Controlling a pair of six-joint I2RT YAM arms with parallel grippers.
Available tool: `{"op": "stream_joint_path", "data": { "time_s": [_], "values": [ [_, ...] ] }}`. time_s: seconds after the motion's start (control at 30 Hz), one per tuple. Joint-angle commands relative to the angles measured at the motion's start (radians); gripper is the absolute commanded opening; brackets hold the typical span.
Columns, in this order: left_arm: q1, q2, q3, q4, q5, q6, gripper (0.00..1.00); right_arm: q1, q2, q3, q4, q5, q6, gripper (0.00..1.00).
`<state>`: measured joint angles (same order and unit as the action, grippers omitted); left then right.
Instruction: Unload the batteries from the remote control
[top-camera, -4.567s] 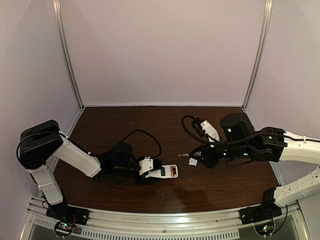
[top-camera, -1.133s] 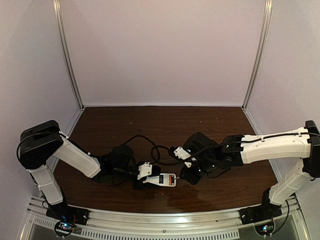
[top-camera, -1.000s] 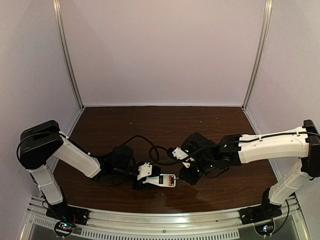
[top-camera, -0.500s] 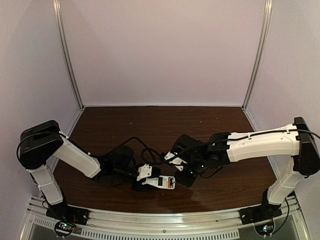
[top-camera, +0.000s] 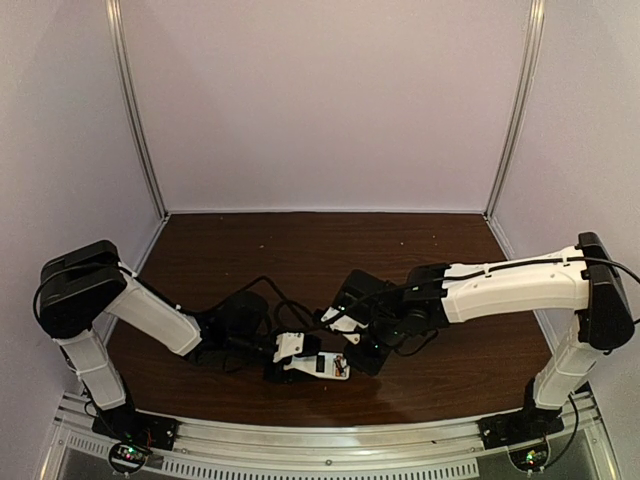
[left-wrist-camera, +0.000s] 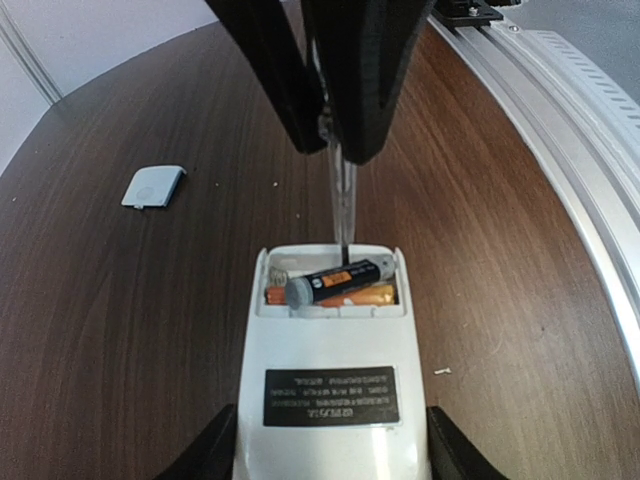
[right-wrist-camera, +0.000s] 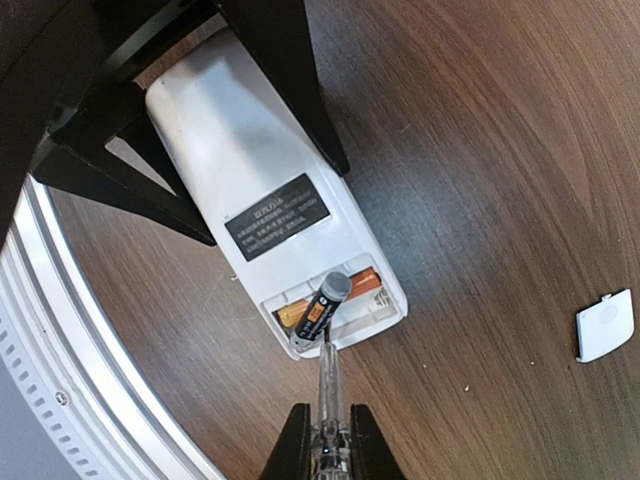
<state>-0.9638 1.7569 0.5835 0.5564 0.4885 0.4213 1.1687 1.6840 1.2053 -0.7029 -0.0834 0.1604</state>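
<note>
The white remote control (left-wrist-camera: 330, 340) lies back-up on the table, its battery bay open, with my left gripper (left-wrist-camera: 330, 452) shut on its sides. Inside the bay, a dark battery (left-wrist-camera: 335, 280) with a silvery end sits tilted, one end raised, across an orange battery (left-wrist-camera: 378, 296). My right gripper (right-wrist-camera: 327, 435) is shut on a clear-handled screwdriver (right-wrist-camera: 328, 390), whose tip sits at the bay's edge, right by the dark battery (right-wrist-camera: 322, 310). In the top view the remote (top-camera: 312, 365) sits between the two grippers near the table's front.
The small white cover piece (left-wrist-camera: 153, 186) lies flat on the wood beyond the remote, also seen as the cover (right-wrist-camera: 605, 325) in the right wrist view. The metal rail (top-camera: 320, 440) runs along the table's near edge, close to the remote.
My right arm has swung left with the screwdriver, bringing its tip to the remote's open bay. The left gripper and remote have shifted slightly left.
</note>
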Motion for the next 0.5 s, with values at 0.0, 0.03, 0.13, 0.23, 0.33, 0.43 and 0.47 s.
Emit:
{"op": "stream_joint_path", "data": {
  "time_s": [0.0, 0.03, 0.13, 0.23, 0.33, 0.43, 0.47],
  "values": [
    [-0.004, -0.004, 0.032, 0.054, 0.027, 0.012, 0.0, 0.007, -0.001, -0.023, -0.029, 0.009, -0.002, 0.0],
    [-0.004, -0.003, 0.032, 0.054, 0.027, 0.013, 0.0, 0.007, -0.004, -0.027, -0.027, 0.01, -0.001, 0.0],
    [-0.003, -0.002, 0.032, 0.053, 0.022, 0.013, 0.0, 0.008, -0.015, -0.037, -0.019, 0.015, 0.005, 0.0],
    [-0.004, -0.001, 0.032, 0.055, 0.021, 0.013, 0.0, 0.007, -0.029, -0.048, -0.01, 0.016, 0.008, 0.0],
    [-0.004, 0.002, 0.033, 0.055, 0.016, 0.012, 0.0, 0.007, -0.047, -0.06, 0.004, 0.02, 0.016, 0.0],
    [-0.004, 0.003, 0.032, 0.058, 0.014, 0.011, 0.0, 0.007, -0.074, -0.086, 0.033, 0.018, 0.025, 0.0],
    [-0.004, 0.003, 0.032, 0.061, 0.016, 0.011, 0.0, 0.007, -0.081, -0.097, 0.046, 0.016, 0.027, 0.0]
  ]
}}
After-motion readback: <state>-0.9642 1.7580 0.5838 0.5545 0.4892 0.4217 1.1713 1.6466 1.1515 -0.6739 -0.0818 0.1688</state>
